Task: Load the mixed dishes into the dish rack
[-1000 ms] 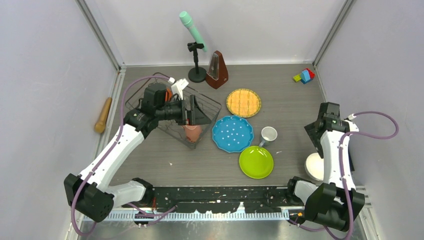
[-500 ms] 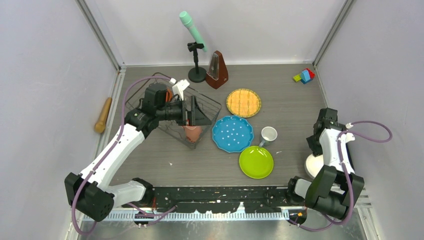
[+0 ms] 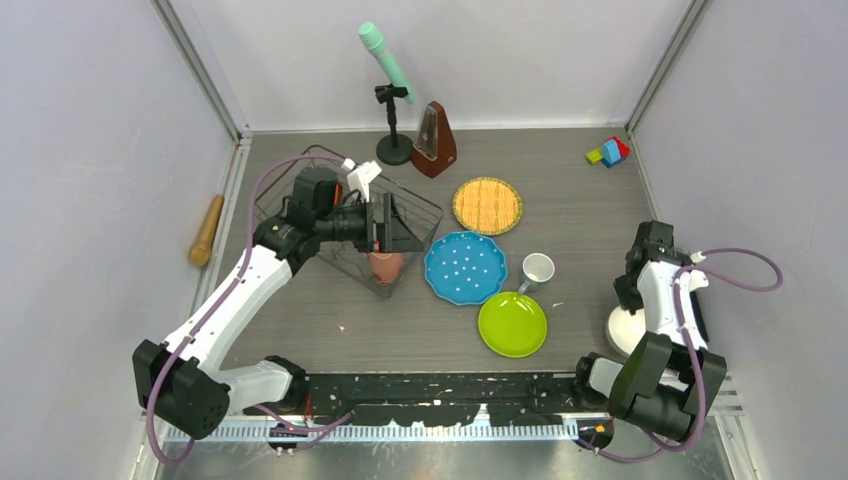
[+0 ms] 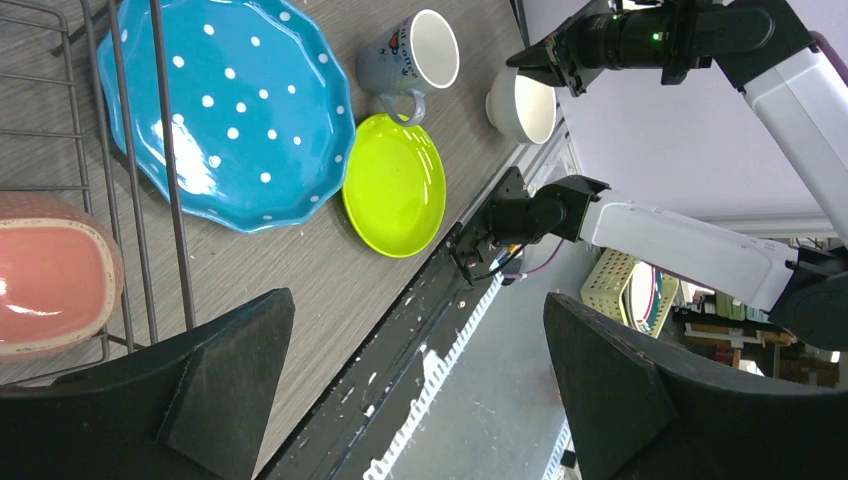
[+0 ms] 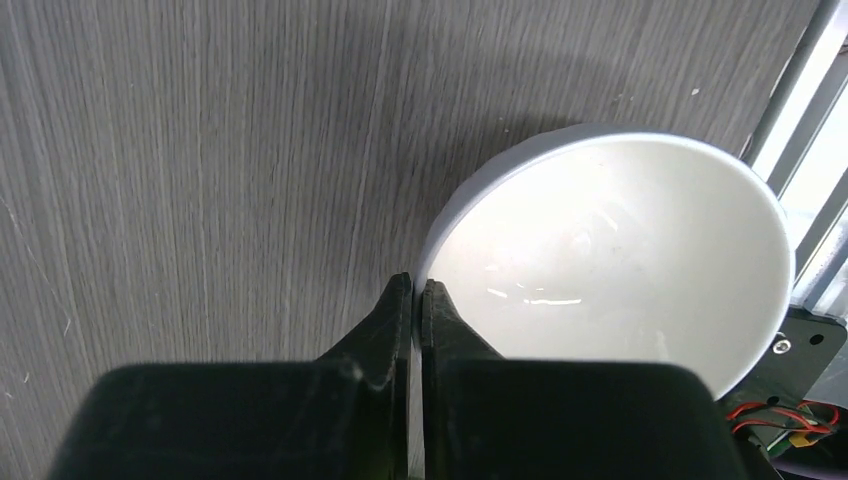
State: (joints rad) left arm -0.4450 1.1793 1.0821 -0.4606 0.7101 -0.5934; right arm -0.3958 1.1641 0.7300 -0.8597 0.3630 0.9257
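Note:
My right gripper is shut on the far rim of the white bowl, which sits at the table's near right edge. One finger is inside the rim and one outside. My left gripper hangs open and empty over the dish rack. The pinkish-tan mug lies in the rack's near corner, and the orange bowl is mostly hidden behind the arm. On the table lie the blue dotted plate, the lime-green plate, the yellow woven-look plate and the small grey mug.
A brown metronome and a black microphone stand stand at the back. A wooden pestle lies left of the rack. Coloured blocks sit in the far right corner.
My right gripper came down and nearer onto the white bowl's rim and went from open to shut on it. The left arm has barely moved.

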